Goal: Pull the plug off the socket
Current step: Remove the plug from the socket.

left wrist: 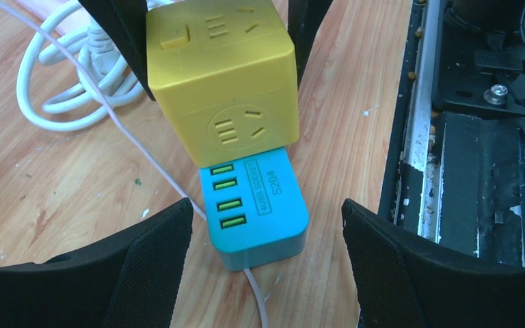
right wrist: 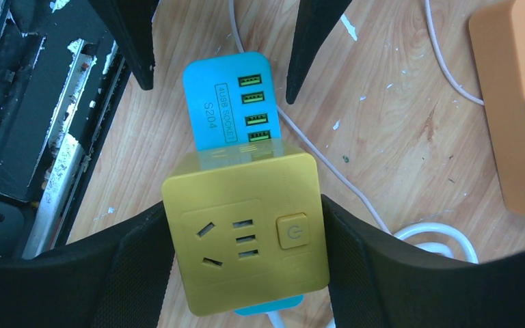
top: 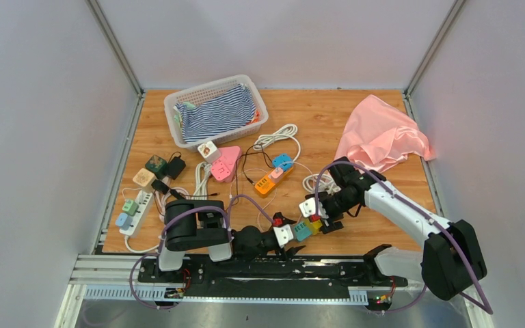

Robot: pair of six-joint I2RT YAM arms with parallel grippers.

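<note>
Grips yellow plastic cube socket (right wrist: 246, 253) on both sides with right gripper (right wrist: 243, 205) fingers (right wrist: 130, 266); straddles blue rectangular USB plug block (left wrist: 263, 232), joined to the cube, with left gripper (left wrist: 268, 205) fingers (left wrist: 143, 273) wide, untouching.

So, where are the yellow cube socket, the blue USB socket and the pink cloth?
yellow cube socket (right wrist: 246, 236), right wrist view, middle of top face
blue USB socket (left wrist: 256, 205), left wrist view, top face by the label
pink cloth (top: 383, 137), top view, its middle
</note>
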